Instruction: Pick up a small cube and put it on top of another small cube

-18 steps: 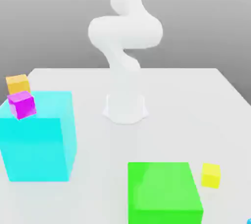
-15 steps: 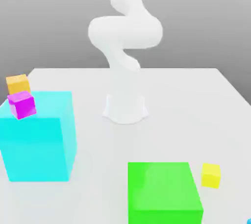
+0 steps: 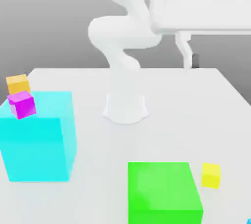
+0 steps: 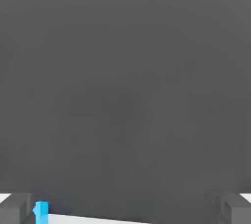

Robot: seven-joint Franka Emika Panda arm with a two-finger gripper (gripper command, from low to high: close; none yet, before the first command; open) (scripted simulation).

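A small sky-blue cube (image 4: 40,211) shows in the hand view close beside one grey fingertip (image 4: 14,209); the other fingertip stands far from it. My gripper (image 4: 125,211) is open with nothing between its fingers. In the exterior view the white hand hangs high at the upper right, and the gripper (image 3: 191,60) points down well above the white table (image 3: 186,100). A sliver of the sky-blue cube (image 3: 249,221) peeks in at that view's lower right corner. A small yellow cube (image 3: 211,175) lies on the table to the right of the big green cube.
A big cyan cube (image 3: 39,137) stands at the exterior view's left with a small magenta cube (image 3: 22,104) on its top edge. A small orange cube (image 3: 18,84) sits behind it. A big green cube (image 3: 164,192) stands at the front; the arm's base (image 3: 125,108) is mid-table.
The hand and forearm have swung into the exterior view's upper right, where they were absent before. None of the cubes has moved.
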